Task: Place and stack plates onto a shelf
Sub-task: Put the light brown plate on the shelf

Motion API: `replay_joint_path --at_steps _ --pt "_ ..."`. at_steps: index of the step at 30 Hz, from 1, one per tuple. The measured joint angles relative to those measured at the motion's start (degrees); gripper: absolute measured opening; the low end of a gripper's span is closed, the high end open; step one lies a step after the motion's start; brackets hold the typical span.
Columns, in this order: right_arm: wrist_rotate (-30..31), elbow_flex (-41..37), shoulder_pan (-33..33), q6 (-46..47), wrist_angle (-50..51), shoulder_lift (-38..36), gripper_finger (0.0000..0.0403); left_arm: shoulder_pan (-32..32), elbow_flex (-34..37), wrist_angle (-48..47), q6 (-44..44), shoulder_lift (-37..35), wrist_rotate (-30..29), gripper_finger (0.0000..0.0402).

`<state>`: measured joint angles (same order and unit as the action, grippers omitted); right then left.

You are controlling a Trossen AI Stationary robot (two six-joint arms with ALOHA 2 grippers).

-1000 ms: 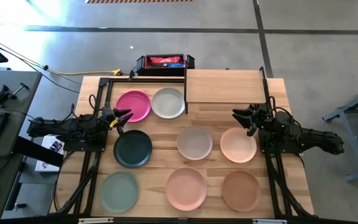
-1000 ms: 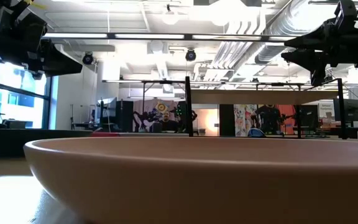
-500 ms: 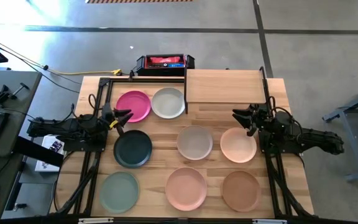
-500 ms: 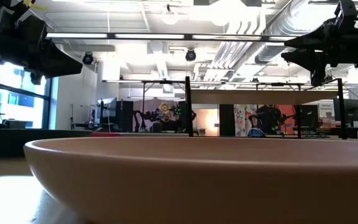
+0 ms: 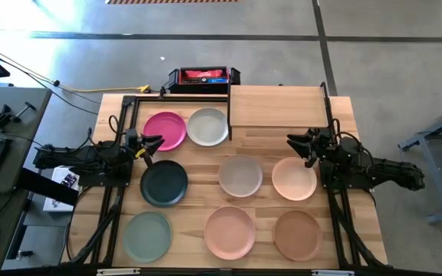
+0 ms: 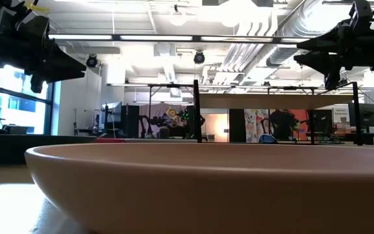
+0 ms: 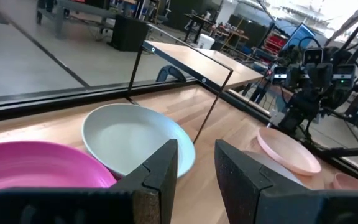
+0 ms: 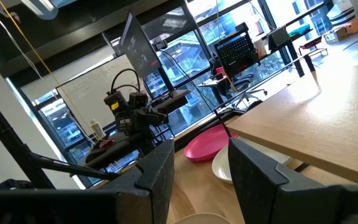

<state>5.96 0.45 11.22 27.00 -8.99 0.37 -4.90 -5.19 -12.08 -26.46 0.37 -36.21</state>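
Tabletop beside the bare shelf (image 5: 276, 106) holds all eight plates (image 5: 240, 175) we see; both grippers, left (image 5: 149, 148) and right (image 5: 300, 148), hang apart, empty.

Shelf (image 5: 276, 106) stands at the table's (image 5: 359, 130) far right, bare. Two plates (image 5: 186, 129) sit left of it; six more lie nearer, in two rows.

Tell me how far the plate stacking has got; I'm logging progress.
Nothing is done: the raised light-wood shelf is bare. Nothing is in hand: the left gripper hangs open beside the round magenta plate, the right gripper open below the shelf. Left: all eight visible plates, including the light grey plate and dark teal plate, lie singly on the wooden tabletop.
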Motion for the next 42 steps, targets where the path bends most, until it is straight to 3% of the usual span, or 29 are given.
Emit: replay_joint_path --at_steps 14,17,22,27,32,36,42 --pt "2.0 0.0 0.0 1.0 -0.3 0.0 0.0134 0.0 0.0 2.0 -0.4 0.0 -0.8 0.0094" --pt "4.4 0.0 0.0 1.5 -0.8 0.0 0.0134 0.0 0.0 7.0 -0.4 0.0 -2.3 0.0094" --pt "2.7 0.1 0.0 1.0 -5.3 0.0 0.0134 0.0 0.0 18.9 0.3 0.0 -7.6 0.0094" --pt "0.3 1.9 0.0 -5.0 -10.4 0.0 0.0134 0.0 0.0 34.1 10.4 0.0 -7.8 0.0094" --pt "-0.5 3.0 0.0 -9.9 -19.9 0.0 0.0134 0.0 0.0 46.9 20.1 0.0 -4.2 0.0094" --pt "-0.5 4.6 0.0 -12.6 -26.0 0.0 0.0134 0.0 0.0 52.3 23.7 0.0 -1.8 0.0094" --pt "-3.1 11.4 0.0 -16.8 -22.7 1.4 0.0134 0.0 -3.6 52.1 25.3 1.2 -1.5 0.0094"
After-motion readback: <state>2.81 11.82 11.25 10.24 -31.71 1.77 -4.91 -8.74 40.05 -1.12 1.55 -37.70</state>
